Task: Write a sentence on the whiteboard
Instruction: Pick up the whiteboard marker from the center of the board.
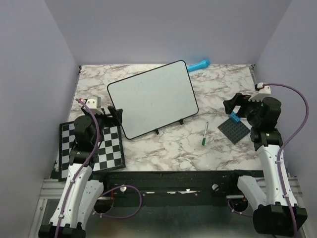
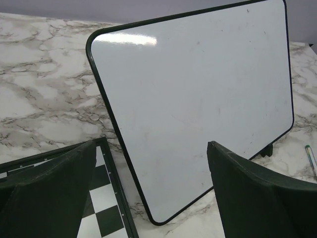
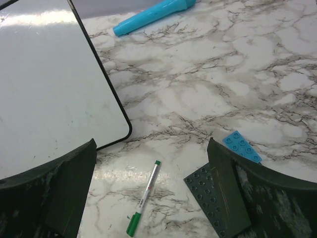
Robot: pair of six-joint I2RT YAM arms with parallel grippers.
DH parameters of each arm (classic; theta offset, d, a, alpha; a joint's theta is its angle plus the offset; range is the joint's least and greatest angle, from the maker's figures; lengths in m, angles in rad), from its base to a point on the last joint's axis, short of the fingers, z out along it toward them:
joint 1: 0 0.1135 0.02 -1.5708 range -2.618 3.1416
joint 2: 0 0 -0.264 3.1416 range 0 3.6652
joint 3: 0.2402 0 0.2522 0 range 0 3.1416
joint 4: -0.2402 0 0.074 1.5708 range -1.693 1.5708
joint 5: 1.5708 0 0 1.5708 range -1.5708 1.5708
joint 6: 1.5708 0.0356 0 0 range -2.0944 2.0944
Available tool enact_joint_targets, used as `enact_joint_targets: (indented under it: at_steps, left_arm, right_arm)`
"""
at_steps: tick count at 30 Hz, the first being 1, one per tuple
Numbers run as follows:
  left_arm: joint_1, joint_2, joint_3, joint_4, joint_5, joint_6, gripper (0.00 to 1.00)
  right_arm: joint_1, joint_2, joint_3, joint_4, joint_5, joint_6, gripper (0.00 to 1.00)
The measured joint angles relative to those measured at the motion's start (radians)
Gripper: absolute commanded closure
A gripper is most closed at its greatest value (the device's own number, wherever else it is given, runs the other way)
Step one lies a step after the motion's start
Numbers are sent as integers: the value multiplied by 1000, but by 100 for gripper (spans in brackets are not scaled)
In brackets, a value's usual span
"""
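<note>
Fingers spread wide on left gripper [image 1: 115,114] and right gripper [image 1: 235,104], both empty.
Green marker [image 1: 204,134] lay lower right, its print too small to read; whiteboard [image 1: 153,99] stood tilted at centre, showing only faint smudges.

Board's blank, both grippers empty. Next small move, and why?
Probably lower the right gripper onto the green marker: it lies on the table just below the open jaws, and the whiteboard bears no writing yet.

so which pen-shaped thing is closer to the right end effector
The thin green marker, lying just in front of it; the fat blue one lies far back.
</note>
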Motion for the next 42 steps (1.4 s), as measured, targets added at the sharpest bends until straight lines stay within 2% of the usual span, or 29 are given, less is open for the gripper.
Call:
enact_joint_targets:
  at_steps: [5,11,14,17,19,23,25,31,37,42]
  left_arm:
    - [0,14,0,0,26,-42,1]
    - [-18,89,35,-50,122,-117,1]
    - [-144,108,60,-90,108,-150,1]
    - [-372,148,101,-121,30,-185,1]
    - [-541,212,138,-128,-39,-218,3]
    - [-773,411,214,-125,-180,-292,10]
    - [-843,540,265,-130,-239,-329,16]
    - [-939,914,500,-156,-331,-396,35]
    - [-974,1202,783,-192,-341,-401,44]
    - [-1007,1315,897,-221,-335,-402,48]
  right_arm:
    - [0,7,0,-6,-55,-72,0]
    - [1,34,12,-107,-396,-356,0]
    - [2,53,11,-153,-497,-433,0]
    - [2,71,5,-162,-543,-460,0]
    - [2,82,-6,-163,-545,-465,0]
    - [-2,93,-10,-164,-515,-464,0]
    - [-11,90,-10,-161,-502,-457,0]
    - [-39,89,-12,-155,-447,-429,0]
    - [-55,95,-12,-152,-410,-404,0]
    - [-77,106,-12,-150,-384,-384,0]
